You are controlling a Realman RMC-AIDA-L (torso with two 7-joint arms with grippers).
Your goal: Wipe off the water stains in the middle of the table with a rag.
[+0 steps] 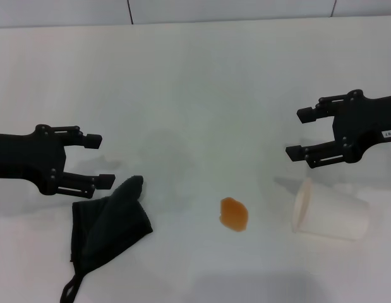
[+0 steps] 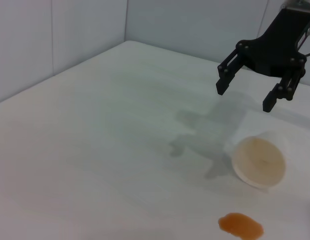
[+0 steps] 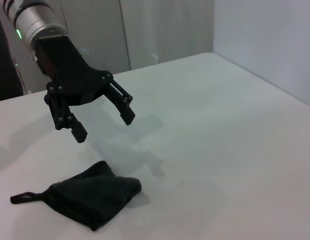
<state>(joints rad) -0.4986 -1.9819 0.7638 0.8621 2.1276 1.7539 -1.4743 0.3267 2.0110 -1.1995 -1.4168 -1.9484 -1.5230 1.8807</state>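
The water stain [image 1: 234,214] is a small orange-brown oval blot on the white table [image 1: 195,82], a little right of centre; the left wrist view shows the stain [image 2: 240,225] too. The black rag [image 1: 107,224] lies crumpled at the front left, its loop [image 1: 70,288] toward the near edge; it appears in the right wrist view as well [image 3: 89,199]. My left gripper [image 1: 98,160] hovers open just above and left of the rag, holding nothing; the left gripper [image 3: 103,122] also shows in the right wrist view. My right gripper [image 1: 297,133] is open and empty at the right, and the right gripper [image 2: 243,97] shows in the left wrist view.
A white paper cup [image 1: 330,211] lies tipped on its side right of the stain, below the right gripper, its mouth [image 2: 259,162] facing the stain. A grey seam [image 1: 182,23] runs along the table's far edge.
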